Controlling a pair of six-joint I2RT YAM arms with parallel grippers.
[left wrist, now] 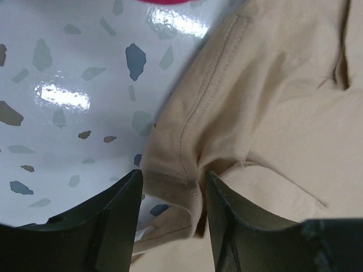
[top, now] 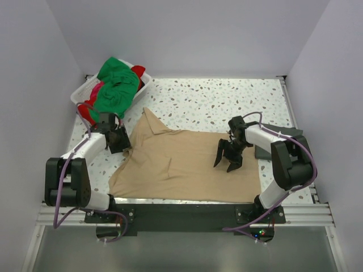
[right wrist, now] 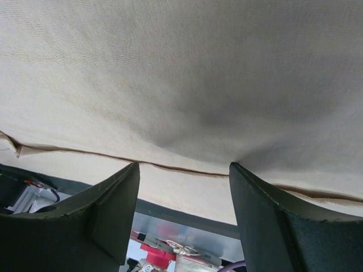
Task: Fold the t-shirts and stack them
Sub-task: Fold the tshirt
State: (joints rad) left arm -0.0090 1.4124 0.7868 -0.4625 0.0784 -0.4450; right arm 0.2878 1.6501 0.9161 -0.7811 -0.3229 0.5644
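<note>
A tan t-shirt point(top: 181, 164) lies spread flat on the speckled table, one sleeve pointing to the far left. My left gripper point(top: 119, 139) is at its left sleeve. In the left wrist view the gripper point(left wrist: 173, 178) is open, its fingers astride a raised fold of the stitched sleeve hem point(left wrist: 181, 170). My right gripper point(top: 228, 157) is open, tips down on the shirt's right half. In the right wrist view the gripper point(right wrist: 182, 165) stands over the tan cloth point(right wrist: 187, 85) near its near hem. Green point(top: 116, 88) and red point(top: 139, 72) shirts are heaped in a basket.
The white plastic basket point(top: 79, 90) stands at the far left corner, close behind my left arm. A dark grey cloth point(top: 266, 150) lies at the right under my right arm. The table's metal front rail point(top: 181, 212) runs just past the shirt's near hem.
</note>
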